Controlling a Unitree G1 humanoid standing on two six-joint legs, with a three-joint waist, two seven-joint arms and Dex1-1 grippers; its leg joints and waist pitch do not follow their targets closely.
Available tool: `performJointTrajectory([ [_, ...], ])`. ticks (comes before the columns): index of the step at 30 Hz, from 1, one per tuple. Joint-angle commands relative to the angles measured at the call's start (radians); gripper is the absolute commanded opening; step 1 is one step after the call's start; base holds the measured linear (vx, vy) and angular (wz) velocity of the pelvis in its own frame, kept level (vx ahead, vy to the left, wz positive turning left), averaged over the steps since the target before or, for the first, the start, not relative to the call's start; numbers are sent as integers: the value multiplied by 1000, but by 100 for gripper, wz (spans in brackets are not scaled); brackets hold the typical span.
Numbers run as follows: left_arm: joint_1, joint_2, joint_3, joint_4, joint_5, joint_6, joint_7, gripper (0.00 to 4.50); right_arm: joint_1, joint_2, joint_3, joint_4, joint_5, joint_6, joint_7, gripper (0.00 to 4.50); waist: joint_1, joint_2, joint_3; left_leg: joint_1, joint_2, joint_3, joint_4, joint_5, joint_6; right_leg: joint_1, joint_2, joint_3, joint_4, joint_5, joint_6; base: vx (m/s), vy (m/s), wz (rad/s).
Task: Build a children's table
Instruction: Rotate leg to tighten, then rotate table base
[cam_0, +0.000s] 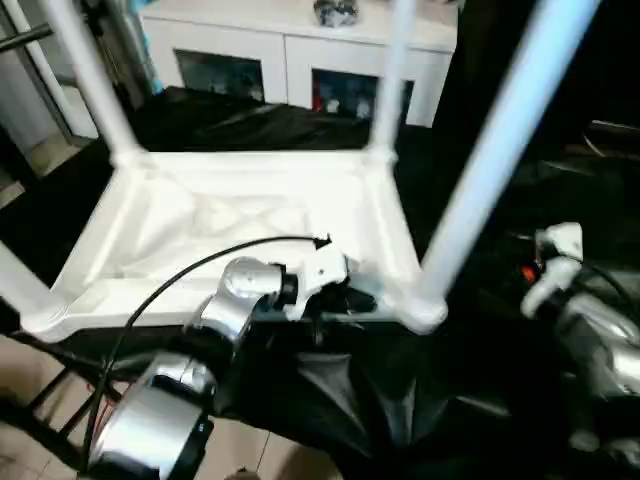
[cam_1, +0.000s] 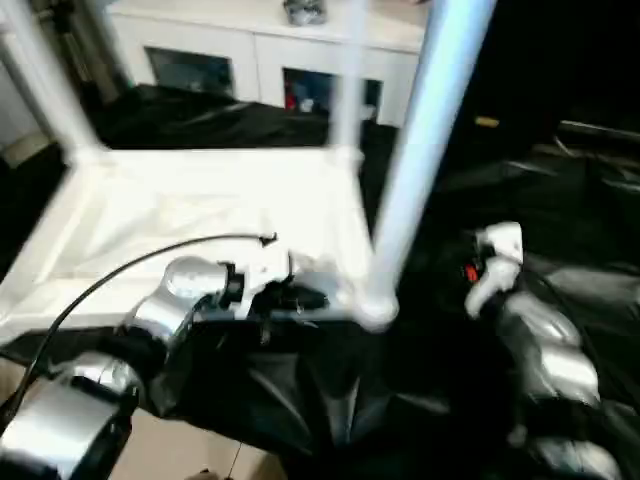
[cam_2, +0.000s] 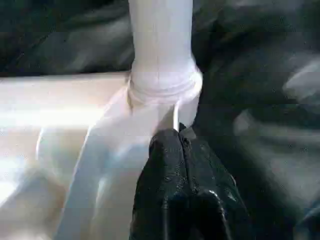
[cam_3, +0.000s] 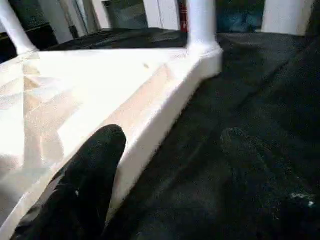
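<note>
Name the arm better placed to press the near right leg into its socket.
Left. Its shut gripper sits right at the socket of that leg. The right gripper stands open beside the tabletop, over the black cloth.

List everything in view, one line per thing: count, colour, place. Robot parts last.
Tabletop: one, white, upside down on the black cloth.
Legs: four, white, standing up from the tabletop's corner sockets.
Black cloth: one, black, spread under and around the tabletop.
Cabinet: one, white with glass doors, behind the tabletop.
Left gripper: one, black fingers, shut, at the base of the near right leg.
Right gripper: one, black fingers, open, over the cloth beside the tabletop's edge.
</note>
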Motion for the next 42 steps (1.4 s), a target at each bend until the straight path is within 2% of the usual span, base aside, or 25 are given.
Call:
performJointTrajectory([
  [1, -3, 6, -4, -10, 5, -46, 17, 0, -3, 18, 18, -20, -12, -5, -10, 350, -3, -20, -62, 6, 20, 9, -45, -90, 116, 57, -35, 23, -43, 28, -272, 0, 0, 0],
  [2, -4, 9, -2, -5, 13, -62, 36, 0, -6, 26, 26, -24, -13, -5, -11, 350, -4, -26, -61, 4, 18, 9, -45, -95, 124, 59, -37, 22, -44, 34, -267, 0, 0, 0],
  [4, -5, 24, 3, -2, 33, -67, 81, 0, -15, 44, 41, -22, -20, -19, -15, 350, -4, -23, -62, 4, 19, 8, -44, -101, 125, 59, -38, 22, -43, 25, -258, 0, 0, 0],
  [5, 0, 38, 19, -18, 26, -49, 101, 0, -20, 57, 55, -21, -27, -27, -14, 350, -5, -29, -61, 3, 18, 9, -45, -102, 121, 60, -38, 21, -44, 12, -252, 0, 0, 0],
  [7, 8, 50, 30, -40, 10, -27, 95, 0, -21, 64, 66, -23, -34, -34, -13, 350, -7, -27, -59, 6, 19, 10, -47, -113, 109, 57, -38, 22, -46, -16, -251, 0, 0, 0],
  [8, 10, 52, 32, -43, 7, -24, 94, 20, -21, 66, 68, -24, -35, -36, -13, 349, -7, -25, -58, 7, 20, 9, -48, -120, 101, 56, -38, 23, -47, -31, -253, 0, 0, 0],
  [9, 49, 90, 67, -159, -53, 91, 48, 20, -23, 79, 82, -38, -38, -34, -16, 349, -7, -31, -58, 9, 23, 10, -49, -120, 97, 57, -38, 23, -44, -30, -257, 0, 0, 0],
  [10, 62, 100, 75, -194, -70, 127, 33, 20, -24, 82, 85, -42, -39, -33, -18, 349, -7, -30, -58, 4, 24, 7, -50, -111, 92, 61, -42, 23, -37, -19, -265, 0, 0, 0],
  [11, 84, 120, 89, -258, -101, 192, 4, 50, -26, 87, 89, -48, -42, -32, -23, 350, -13, -25, -58, 7, 25, 8, -51, -109, 89, 57, -38, 23, -36, -19, -273, 0, 0, 0],
  [12, 112, 146, 93, -335, -131, 266, -32, 56, -32, 93, 89, -47, -44, -29, -30, 350, -16, -31, -57, 8, 24, 12, -50, -108, 88, 53, -34, 24, -37, -16, -279, 0, 0, 0],
  [13, 123, 157, 94, -365, -143, 293, -45, 56, -34, 95, 89, -47, -45, -28, -33, 350, -16, -28, -56, 8, 24, 12, -51, -110, 84, 53, -35, 24, -35, -17, -282, 0, 0, 0],
  [15, 189, 237, 88, -525, -196, 447, -97, 69, -52, 106, 97, -28, -63, -35, -66, 350, -20, -28, -54, 6, 24, 12, -53, -102, 78, 51, -33, 25, -32, -25, -276, 0, 0, 0],
  [16, 203, 256, 84, -556, -206, 476, -106, 69, -55, 109, 99, -25, -66, -38, -71, 350, -22, -31, -52, 7, 21, 15, -53, -111, 78, 48, -29, 25, -37, -43, -271, 0, 0, 0],
  [17, 223, 287, 77, -598, -214, 517, -119, 92, -62, 113, 101, -18, -70, -40, -80, 350, -24, -29, -52, 9, 19, 16, -52, -120, 72, 46, -28, 28, -39, -60, -264, 0, 0, 0],
  [19, 258, 348, 60, -660, -209, 582, -141, 99, -79, 120, 105, 1, -82, -48, -98, 350, -26, -25, -51, 10, 20, 15, -54, -126, 64, 44, -27, 28, -39, -74, -258, 0, 0, 0],
  [20, 270, 372, 53, -681, -203, 606, -148, 103, -85, 123, 108, 9, -89, -54, -107, 350, -30, -29, -50, 10, 18, 14, -55, -134, 54, 43, -28, 30, -39, -98, -244, 0, 0, 0],
  [22, 322, 454, 25, -741, -150, 667, -178, 125, -120, 137, 116, 44, -96, -57, -117, 350, -31, -27, -50, 13, 18, 13, -56, -142, 43, 43, -29, 32, -41, -115, -236, 0, 0, 0],
  [23, 327, 460, 23, -745, -142, 672, -178, 133, -124, 139, 118, 47, -97, -57, -116, 350, -37, -27, -47, 11, 16, 14, -58, -145, 42, 41, -25, 32, -42, -125, -228, 0, 0, 0],
  [24, 346, 483, 16, -752, -94, 687, -156, 136, -144, 149, 130, 61, -105, -62, -112, 350, -37, -29, -48, 13, 17, 13, -57, -148, 34, 42, -27, 33, -42, -128, -226, 0, 0, 0],
  [26, 348, 484, 14, -748, -79, 685, -145, 146, -147, 152, 135, 60, -107, -62, -108, 350, -37, -27, -47, 14, 15, 14, -57, -144, 29, 42, -26, 35, -43, -121, -218, 0, 0, 0],
  [27, 348, 492, 4, -747, -54, 696, -109, 158, -149, 157, 148, 52, -108, -59, -95, 350, -33, -22, -49, 20, 15, 16, -55, -140, 27, 39, -25, 35, -40, -98, -226, 0, 0, 0],
  [28, 347, 498, -4, -741, -39, 699, -84, 169, -147, 161, 158, 38, -105, -55, -79, 350, -33, -25, -50, 17, 14, 15, -54, -134, 29, 42, -23, 34, -35, -64, -230, 0, 0, 0],
  [34, 338, 521, -12, -762, -18, 751, 6, 213, -114, 166, 203, -27, -74, -23, 35, 350, -31, -29, -53, 14, 12, 14, -50, -116, 44, 47, -23, 34, -30, -21, -240, 0, 0, 0],
  [37, 323, 504, 20, -733, 7, 716, 51, 242, -73, 154, 241, -81, -60, -4, 119, 350, -29, -28, -52, 14, 12, 13, -49, -131, 48, 47, -23, 34, -33, -37, -242, 0, 0, 0],
  [42, 300, 494, 28, -699, -1, 701, 114, 269, -40, 148, 265, -138, -39, 19, 181, 350, -26, -25, -48, 17, 15, 9, -53, -202, 20, 40, -26, 33, -41, -136, -228, 0, 0, 0],
])
